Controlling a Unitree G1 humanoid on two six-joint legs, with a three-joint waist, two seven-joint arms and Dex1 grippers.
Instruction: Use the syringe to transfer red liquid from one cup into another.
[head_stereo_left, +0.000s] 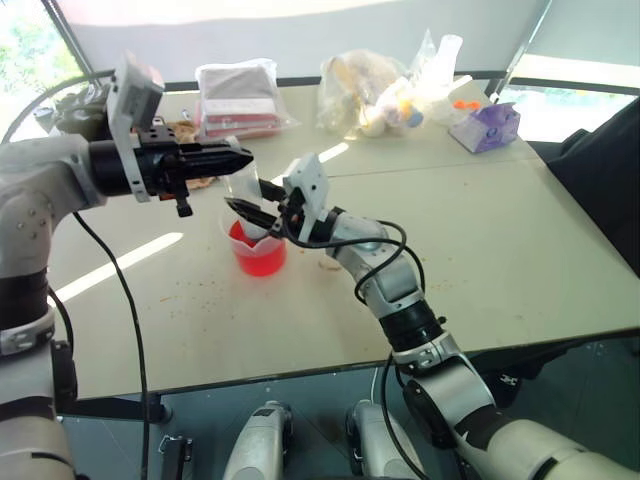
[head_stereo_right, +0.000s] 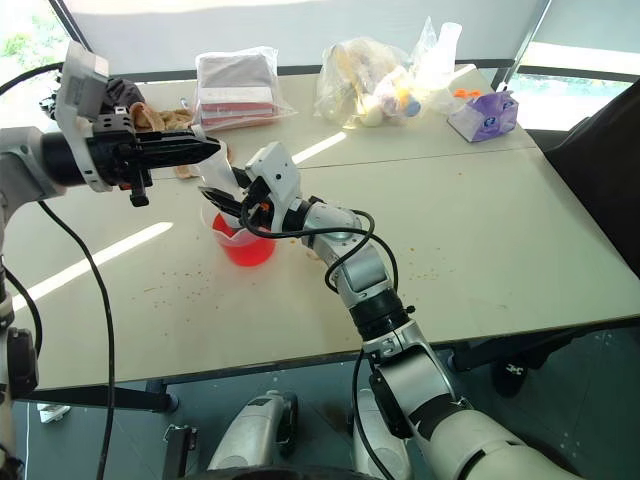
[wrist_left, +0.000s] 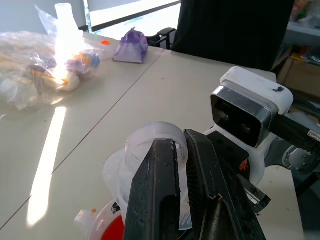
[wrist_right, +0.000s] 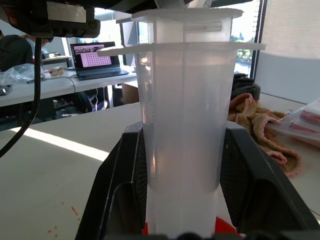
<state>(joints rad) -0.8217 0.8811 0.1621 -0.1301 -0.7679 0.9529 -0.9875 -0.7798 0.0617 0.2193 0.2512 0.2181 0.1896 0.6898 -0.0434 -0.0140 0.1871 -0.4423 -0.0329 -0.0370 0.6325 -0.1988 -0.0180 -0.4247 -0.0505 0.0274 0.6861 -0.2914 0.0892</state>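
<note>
Syringe (wrist_right: 182, 125): clear thick barrel, upright, clamped between right end effector (head_stereo_left: 243, 210) fingers, top at left end effector (head_stereo_left: 240, 157) tips. Spouted beaker (head_stereo_left: 259, 250) directly below, red liquid (head_stereo_left: 262, 259) inside.

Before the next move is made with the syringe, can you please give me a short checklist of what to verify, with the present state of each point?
1. Right claw grips the syringe by its barrel: ok, closed on both sides of it.
2. Syringe stands upright: ok.
3. Syringe is above the cup that holds the red liquid: ok.
4. Nozzle tip is under the liquid surface: cannot tell, the claw hides the tip.
5. Left claw has the plunger top: ok, it looks closed on it.
6. Liquid already drawn into the barrel: not ok, the barrel looks clear.
</note>
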